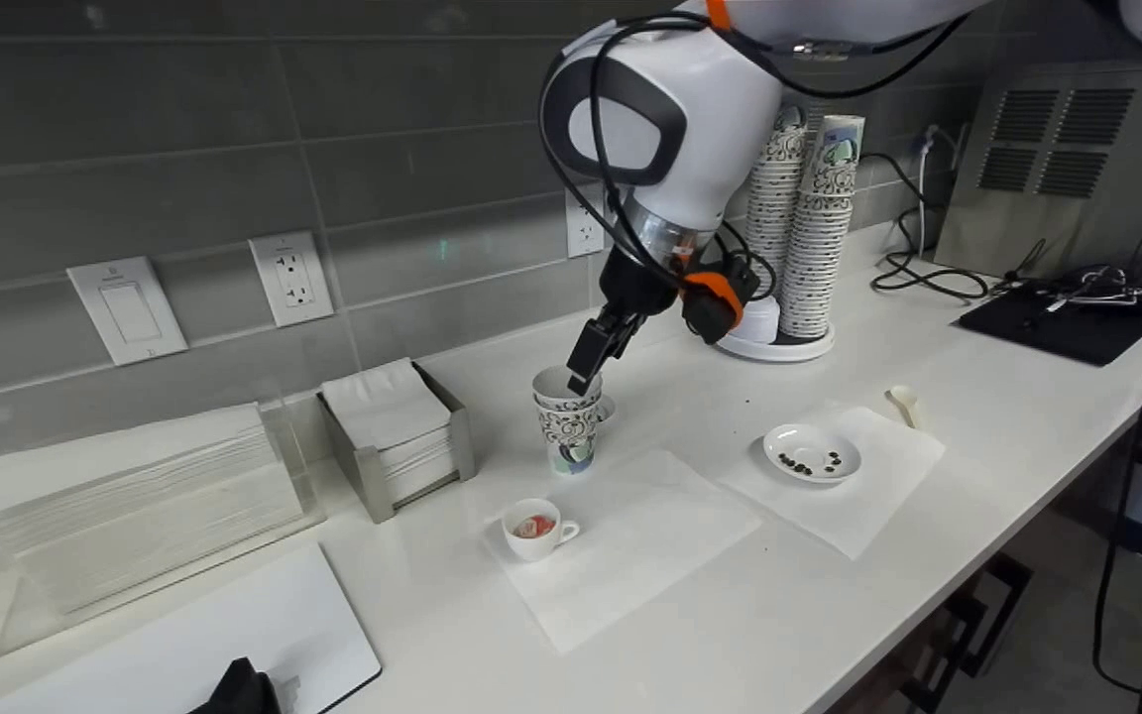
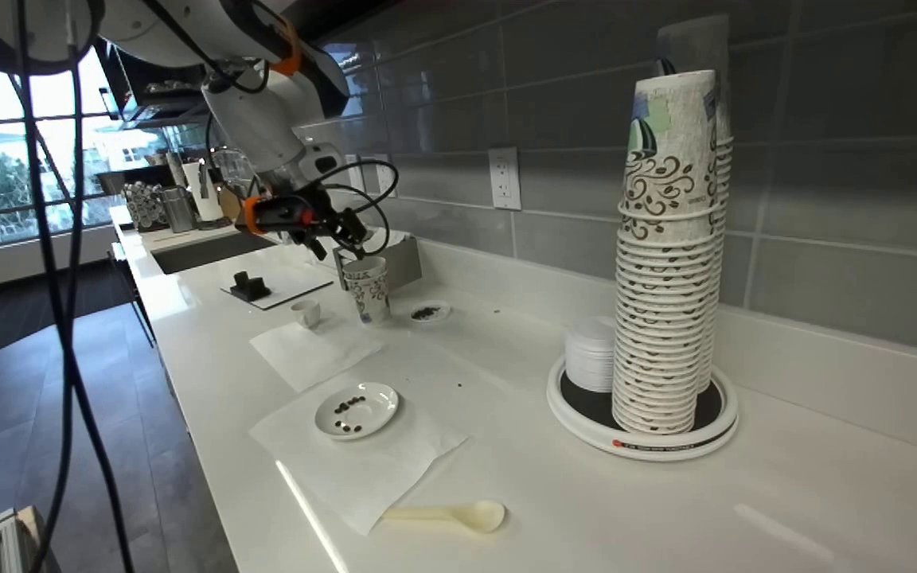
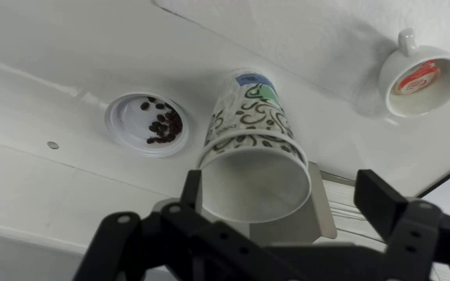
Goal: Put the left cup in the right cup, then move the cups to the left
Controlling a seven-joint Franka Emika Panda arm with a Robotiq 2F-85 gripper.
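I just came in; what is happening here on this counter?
A robot arm has its open gripper at the top of two patterned paper cups, one nested inside the other, upright on the counter. It is not clamped on them. Nesting looks done; whether the move left is finished, I cannot tell.

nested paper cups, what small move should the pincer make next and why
I'd probably lower the pincer slightly around the nested paper cups, jaws apart. One already sits inside the other, so moving the pair left likely comes next; in the wrist view they show between the spread fingers, not yet gripped.
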